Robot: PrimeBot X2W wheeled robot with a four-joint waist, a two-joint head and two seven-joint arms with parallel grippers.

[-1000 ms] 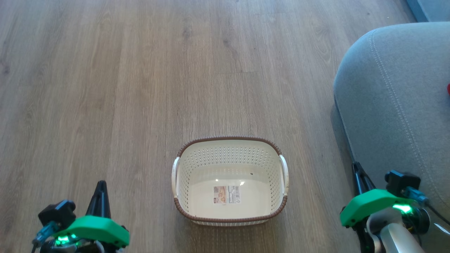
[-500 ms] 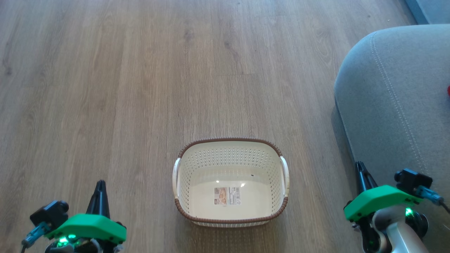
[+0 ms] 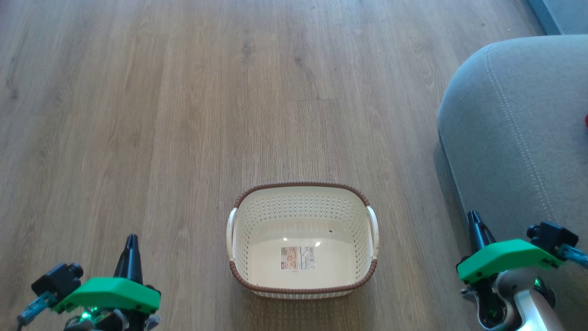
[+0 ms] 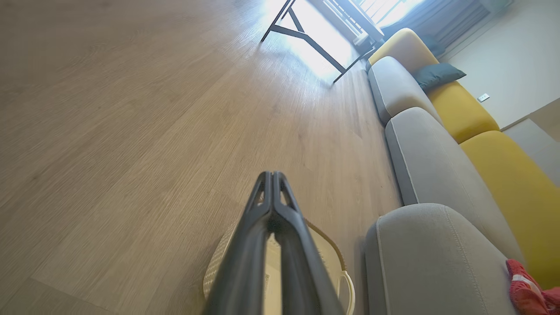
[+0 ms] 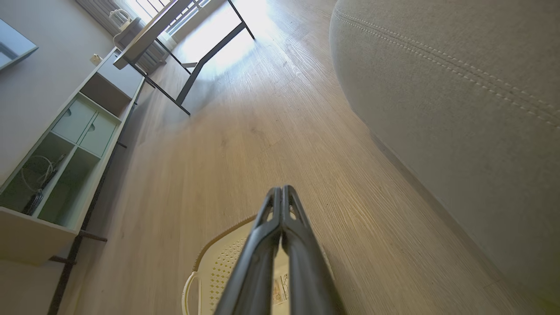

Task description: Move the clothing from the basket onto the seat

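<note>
**Stock of the scene: basket on the floor, clothing on the seat, both my grippers clenched**

Head view.
- One basket (image 3: 301, 185), cream with a brown rim, standing on the wooden floor (image 3: 183, 115) straight ahead of me. Its bare bottom shows a label (image 3: 297, 258), and a white handle sits on each short side.
- One seat (image 3: 519, 138), a grey cushion with pale stitched seams, at my right and apart from the basket.
- One sliver of red at the far right edge, lying on the seat: the clothing (image 3: 586, 120), too cropped here to show more.
- My left gripper (image 3: 132, 242), at the lower left, pointing up the view, its fingers pressed into one dark spike and grasping nothing.
- My right gripper (image 3: 473, 218), at the lower right beside the seat's front edge, likewise clenched on nothing.

Left wrist view.
- My own two fingers, tips touching, with part of the basket's rim and one handle under them.
- The seat to the right of them, with the clothing bunched on top of it at the lower right corner, red with a white stripe.
- Yellow backrest cushions (image 4: 459, 109) behind the grey ones, and a dark pillow (image 4: 437, 74) further along.
- A dark-legged table (image 4: 306, 37) at the far end, in bright light.

Right wrist view.
- My own two fingers, tips shut together, above the basket's perforated wall and label.
- The seat's rounded edge close at the right.
- A pale shelf unit (image 5: 65, 153) along the left wall.
</note>
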